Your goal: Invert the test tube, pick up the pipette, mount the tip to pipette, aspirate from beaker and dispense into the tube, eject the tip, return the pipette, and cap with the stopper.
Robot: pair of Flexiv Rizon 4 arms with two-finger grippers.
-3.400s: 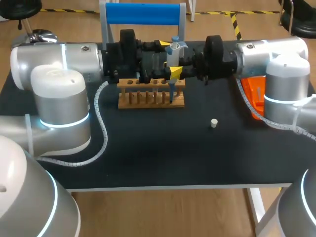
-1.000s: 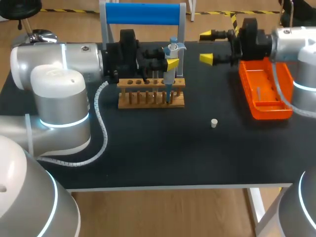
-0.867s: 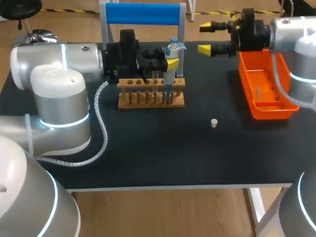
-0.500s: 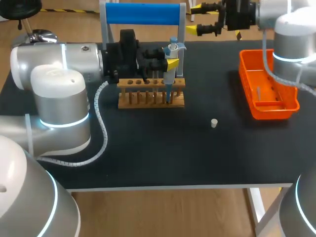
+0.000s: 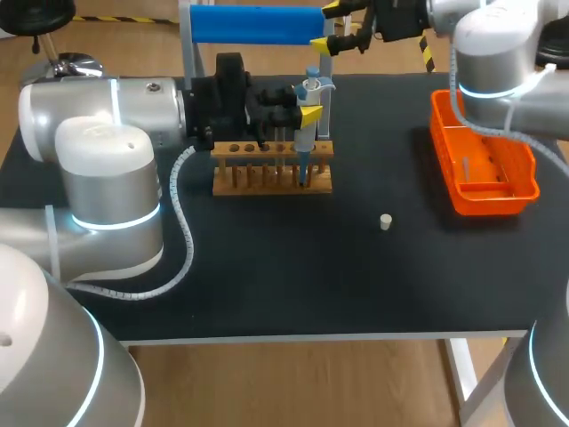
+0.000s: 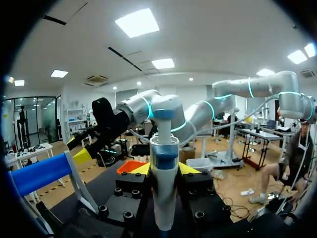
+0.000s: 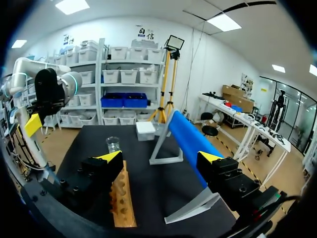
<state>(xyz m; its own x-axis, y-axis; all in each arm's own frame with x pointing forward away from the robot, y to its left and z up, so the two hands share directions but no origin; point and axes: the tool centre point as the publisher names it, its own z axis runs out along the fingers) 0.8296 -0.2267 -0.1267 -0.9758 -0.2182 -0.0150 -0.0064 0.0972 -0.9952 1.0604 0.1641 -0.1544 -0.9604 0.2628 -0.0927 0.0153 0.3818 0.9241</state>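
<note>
My left gripper (image 5: pixel 305 100) is shut on the white and blue pipette (image 5: pixel 313 84), holding it upright over the right end of the wooden tube rack (image 5: pixel 271 176); the pipette's lower end hangs in the air, clear of the rack. In the left wrist view the pipette (image 6: pixel 163 198) stands between the yellow fingertips (image 6: pixel 188 168). My right gripper (image 5: pixel 327 25) is open and empty at the back of the table, by the right end of the blue-bar stand (image 5: pixel 253 25). The glass beaker (image 7: pixel 113 144) stands beyond the rack (image 7: pixel 121 198). A small white stopper (image 5: pixel 385 221) lies on the table.
An orange tray (image 5: pixel 498 191) sits at the table's right side. A white box (image 7: pixel 146 130) stands at the far end past the blue-bar stand (image 7: pixel 190 144). My left arm's cable loops on the table at the left (image 5: pixel 182 240).
My right arm has swung from above the orange tray back and leftward to the blue-bar stand, its gripper now open. The left arm and the pipette have not moved.
</note>
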